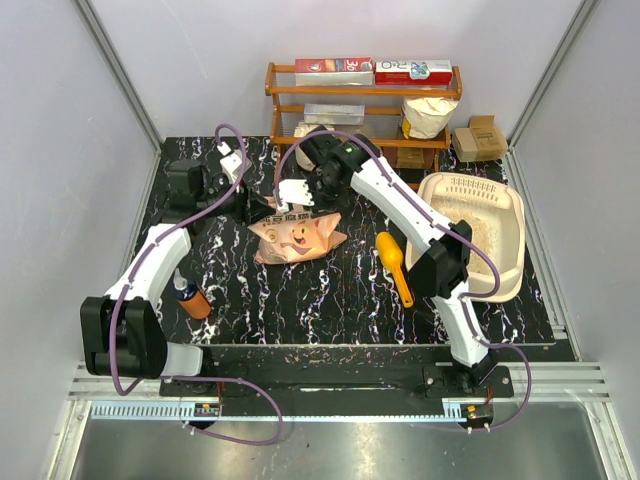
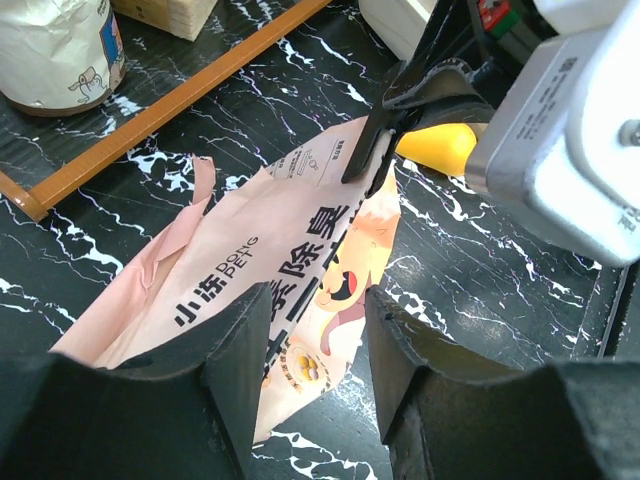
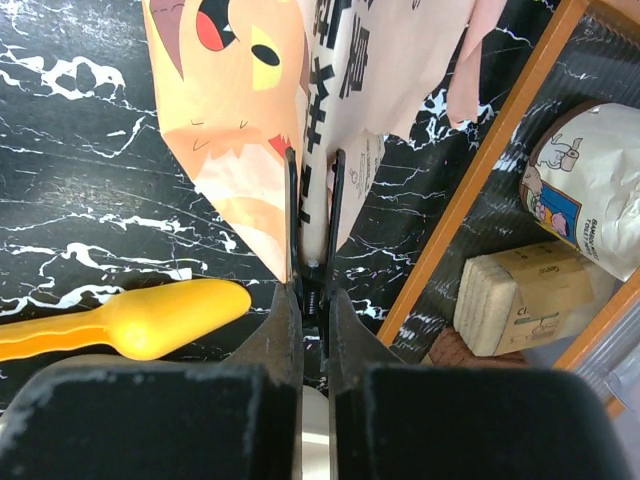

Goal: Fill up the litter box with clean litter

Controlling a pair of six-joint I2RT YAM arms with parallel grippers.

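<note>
Pink bag (image 1: 297, 238) stands upright; I note right gripper (image 3: 312, 165) clamped on its far edge, left gripper (image 2: 315, 320) parted beside it, litter box (image 1: 515, 215) at table's (image 1: 330, 290) right edge.

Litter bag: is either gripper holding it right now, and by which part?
The right gripper pinches the litter bag by one edge; the left gripper is open, gripping nothing.

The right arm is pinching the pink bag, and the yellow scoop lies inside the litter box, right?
No: the yellow scoop lies on the table beside the litter box, not inside it; the top view shows this. The right gripper does pinch the pink bag.
</note>
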